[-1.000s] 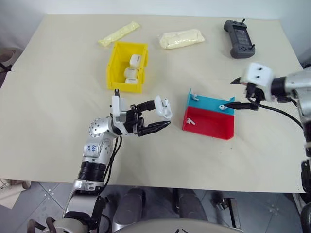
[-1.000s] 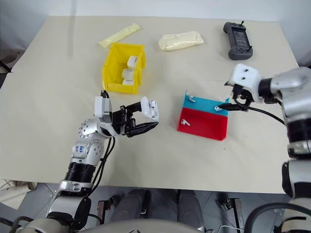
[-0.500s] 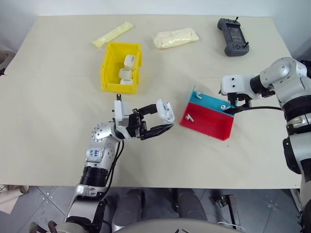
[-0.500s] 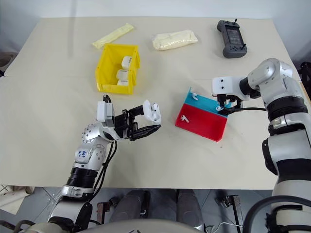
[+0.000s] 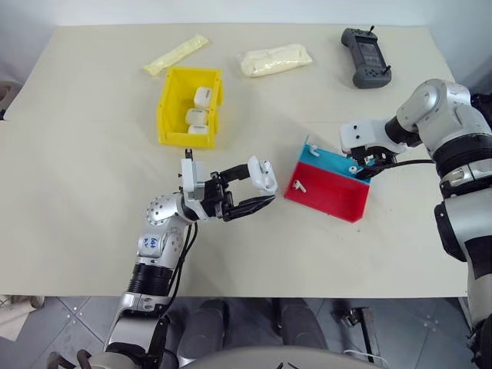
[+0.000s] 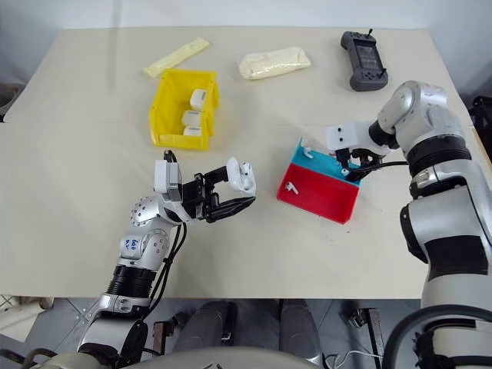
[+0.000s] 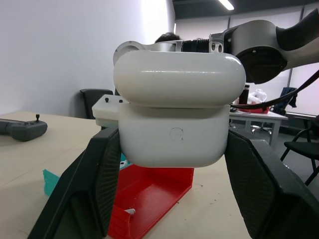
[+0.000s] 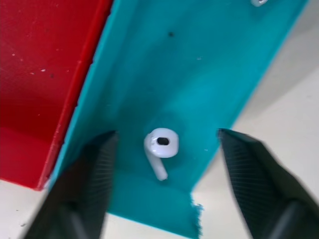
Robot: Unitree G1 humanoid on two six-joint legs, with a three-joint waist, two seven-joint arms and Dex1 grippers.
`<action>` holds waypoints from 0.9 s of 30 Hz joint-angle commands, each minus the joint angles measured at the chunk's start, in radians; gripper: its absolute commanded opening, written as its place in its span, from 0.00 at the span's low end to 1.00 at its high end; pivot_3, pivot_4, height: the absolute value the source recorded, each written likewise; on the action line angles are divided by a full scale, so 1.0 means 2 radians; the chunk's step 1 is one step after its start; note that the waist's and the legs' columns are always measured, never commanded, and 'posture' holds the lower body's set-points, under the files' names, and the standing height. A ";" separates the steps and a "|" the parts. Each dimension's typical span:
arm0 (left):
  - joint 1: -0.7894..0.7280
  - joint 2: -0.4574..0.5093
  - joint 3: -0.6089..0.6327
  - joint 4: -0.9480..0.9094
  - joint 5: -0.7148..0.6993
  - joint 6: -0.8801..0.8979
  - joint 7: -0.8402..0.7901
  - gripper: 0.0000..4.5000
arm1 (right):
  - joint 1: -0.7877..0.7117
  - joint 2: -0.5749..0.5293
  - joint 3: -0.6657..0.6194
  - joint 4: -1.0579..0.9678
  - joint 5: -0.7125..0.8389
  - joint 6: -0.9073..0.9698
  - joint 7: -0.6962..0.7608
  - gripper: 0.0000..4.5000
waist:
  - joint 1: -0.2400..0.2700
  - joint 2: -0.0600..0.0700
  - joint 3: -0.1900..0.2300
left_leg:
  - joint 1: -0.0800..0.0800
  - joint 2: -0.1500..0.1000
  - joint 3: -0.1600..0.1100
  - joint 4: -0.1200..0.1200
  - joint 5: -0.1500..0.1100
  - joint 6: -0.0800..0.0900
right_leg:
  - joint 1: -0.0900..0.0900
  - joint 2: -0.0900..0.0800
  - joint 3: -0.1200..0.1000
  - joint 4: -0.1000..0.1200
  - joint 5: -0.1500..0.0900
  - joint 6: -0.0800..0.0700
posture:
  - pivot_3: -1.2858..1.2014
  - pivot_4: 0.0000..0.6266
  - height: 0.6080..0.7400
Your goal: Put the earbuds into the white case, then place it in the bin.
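the bright yellow open-top plastic bin [image 5: 191, 105] sits on the pale tabletop [image 5: 84, 177], up and left of the shallow red and blue tray [image 5: 329, 187], with small white boxes inside. left of the tray, the left tool [image 5: 257, 188] is clamped on the glossy white pebble-shaped case [image 7: 177, 117], lid shut, off the tabletop. one tiny white earbud [image 5: 299, 185] lies in the tray's red half. over its blue half the right tool [image 8: 162, 164] stands open, fingers either side of another earbud [image 8: 160, 148], not touching it.

I see open table [image 5: 92, 177] between bin [image 5: 171, 115] and tray [image 5: 330, 201]; bin mouth unobstructed, three cases [image 5: 198, 115] inside.
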 commanded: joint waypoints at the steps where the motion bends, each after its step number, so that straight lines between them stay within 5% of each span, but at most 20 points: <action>1: 0.000 -0.001 0.002 -0.023 -0.005 -0.008 0.002 0.62 | -0.010 0.002 0.004 0.002 -0.012 -0.001 0.003 0.39 | -0.001 0.000 0.000 | 0.000 0.000 0.000 0.000 0.000 0.000 | 0.000 0.000 0.000 0.001 0.000 0.000 | 0.52 0.24 1.00; 13: 0.010 0.000 0.000 -0.038 -0.004 -0.005 0.013 0.62 | -0.010 0.010 0.004 0.011 -0.028 -0.014 -0.001 0.39 | -0.001 0.000 0.000 | 0.000 0.000 0.000 0.000 0.000 0.000 | 0.000 0.000 0.000 0.001 0.000 0.000 | 0.52 0.24 1.00; 18: 0.012 0.001 0.000 -0.043 -0.005 -0.004 0.016 0.62 | -0.006 0.011 -0.001 0.010 -0.027 -0.014 -0.007 0.15 | -0.001 0.000 0.000 | 0.000 0.000 0.000 0.001 0.000 0.000 | 0.000 0.000 0.000 0.001 0.000 0.000 | 0.52 0.24 1.00; 27: 0.013 0.002 -0.001 -0.047 -0.005 -0.001 0.019 0.62 | -0.004 0.006 -0.018 -0.001 -0.012 -0.010 -0.005 0.15 | -0.001 0.000 0.000 | 0.000 0.000 0.000 0.001 0.000 0.000 | 0.000 0.000 0.000 0.001 0.000 0.000 | 0.52 0.24 1.00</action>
